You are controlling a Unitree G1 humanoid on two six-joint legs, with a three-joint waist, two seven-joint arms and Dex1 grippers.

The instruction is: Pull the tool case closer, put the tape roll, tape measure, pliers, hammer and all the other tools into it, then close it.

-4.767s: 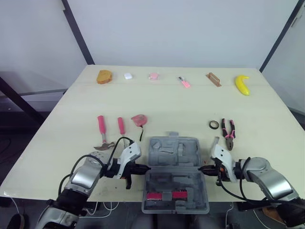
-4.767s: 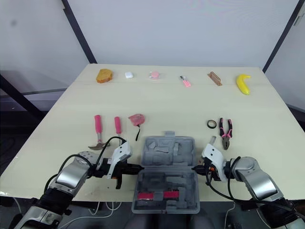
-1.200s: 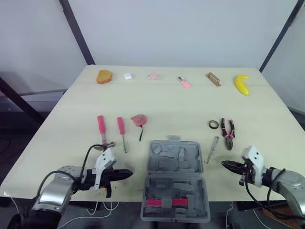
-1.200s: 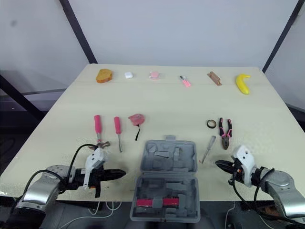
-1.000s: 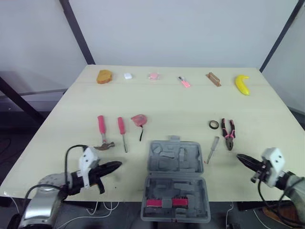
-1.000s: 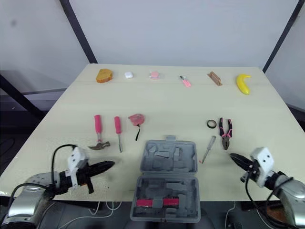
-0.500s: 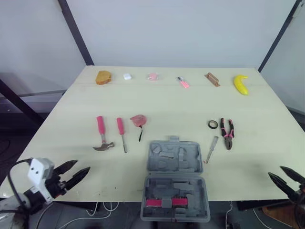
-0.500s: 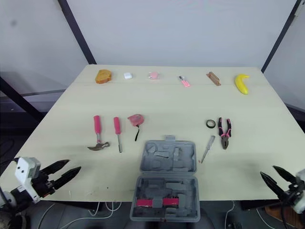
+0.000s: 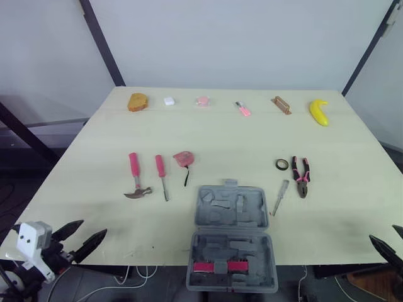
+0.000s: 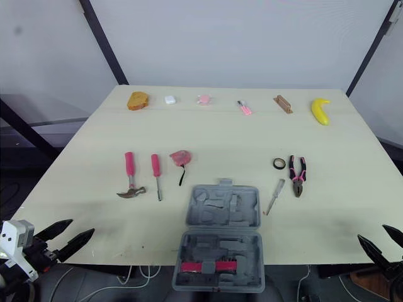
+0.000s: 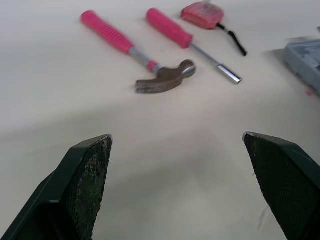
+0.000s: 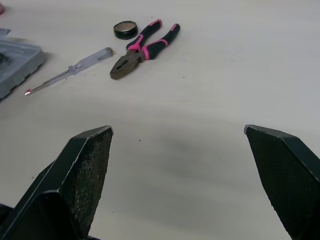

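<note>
The grey tool case lies open at the table's front edge, pink bits in its near half. To its left lie the pink-handled hammer, a pink screwdriver and the pink tape measure. To its right are the black tape roll, pink-and-black pliers and a clear screwdriver. My left gripper is open and empty off the front left corner, facing the hammer. My right gripper is open and empty off the front right corner, facing the pliers.
Along the far edge lie an orange lump, a small white item, a pink item, a small pink tool, a brown block and a banana. Dark frame bars stand behind the table.
Both grippers have left the case's sides, swung outward and back to the table's front corners, and gone from shut to open. The case and tools have stayed put over the last second.
</note>
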